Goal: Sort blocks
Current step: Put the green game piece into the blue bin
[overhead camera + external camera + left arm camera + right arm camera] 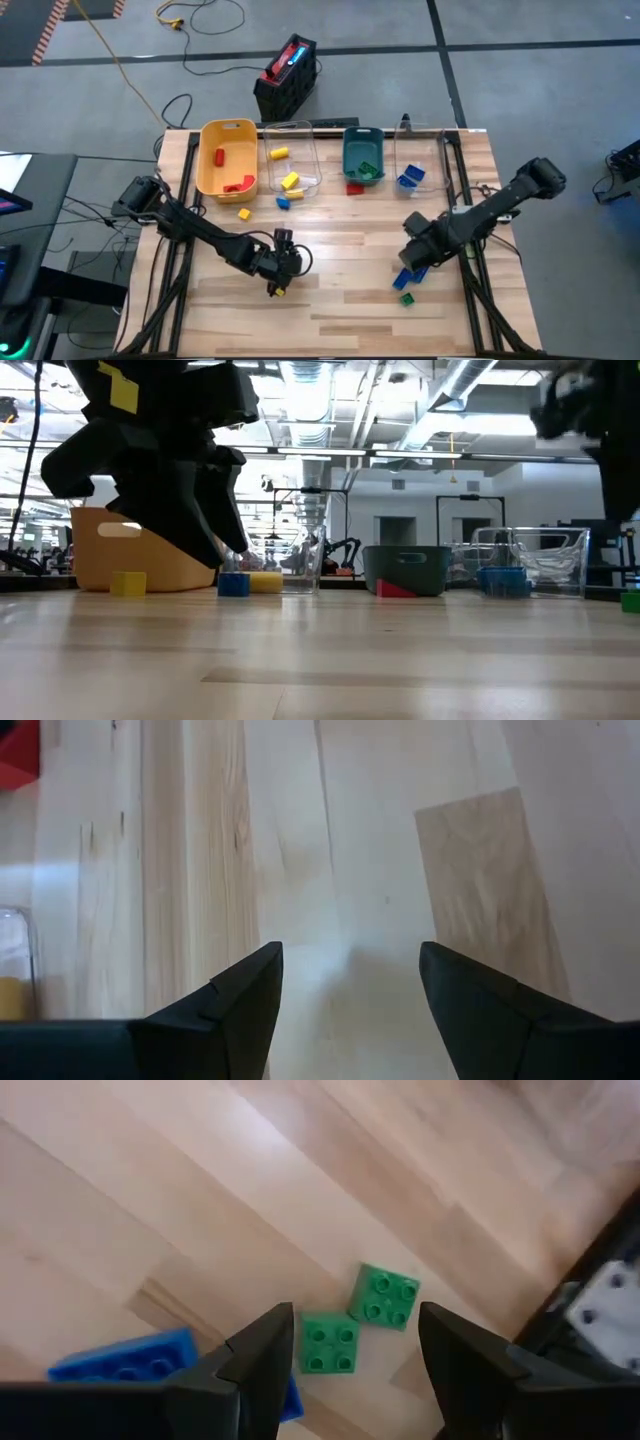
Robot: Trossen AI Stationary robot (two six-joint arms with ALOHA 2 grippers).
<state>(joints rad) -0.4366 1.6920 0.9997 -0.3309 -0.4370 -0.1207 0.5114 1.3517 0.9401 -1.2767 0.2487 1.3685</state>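
My right gripper [355, 1320] hangs open, pointing down, over the near right of the table [340, 290]. Just beyond its fingertips lie two green studded blocks [330, 1342] [385, 1297] corner to corner, with a blue block [130, 1360] beside one finger; all three rest flat on the wood. In the high view they show below the gripper [414, 258] as blue [410, 274] and green [407, 298]. My left gripper [350, 990] is open over bare wood near the table's middle [296, 263], nothing between its fingers.
Along the far edge stand a yellow bin [225, 158] with red blocks, a clear bin [290, 160] with yellow ones, a teal bin [363, 155] and a clear bin [415, 165] with blue ones. Loose yellow [244, 213], blue [283, 202] and red [354, 187] blocks lie before them.
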